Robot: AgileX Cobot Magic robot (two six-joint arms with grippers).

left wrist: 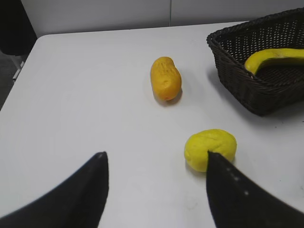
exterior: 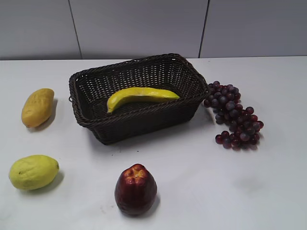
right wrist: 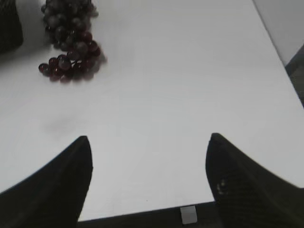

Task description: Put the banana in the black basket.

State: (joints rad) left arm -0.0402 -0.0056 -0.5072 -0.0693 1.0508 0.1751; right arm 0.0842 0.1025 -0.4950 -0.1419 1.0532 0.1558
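Note:
The banana (exterior: 141, 96) is long, curved and bright yellow. It lies inside the black basket (exterior: 91, 122), a dark woven wicker basket at the table's middle back. Both show at the right edge of the left wrist view, the banana (left wrist: 275, 57) inside the basket (left wrist: 256, 97). My left gripper (left wrist: 154, 156) is open and empty, high over the table near the front left, far from the basket. My right gripper (right wrist: 148, 138) is open and empty over bare table near the front right edge. Neither gripper shows in the exterior view.
A yellow-orange mango-like fruit (exterior: 37, 107) and a yellow-green lemon-like fruit (exterior: 33, 172) lie left of the basket. A dark red apple-like fruit (exterior: 135, 189) stands in front. A bunch of purple grapes (exterior: 234, 114) lies right of the basket, also in the right wrist view (right wrist: 69, 40).

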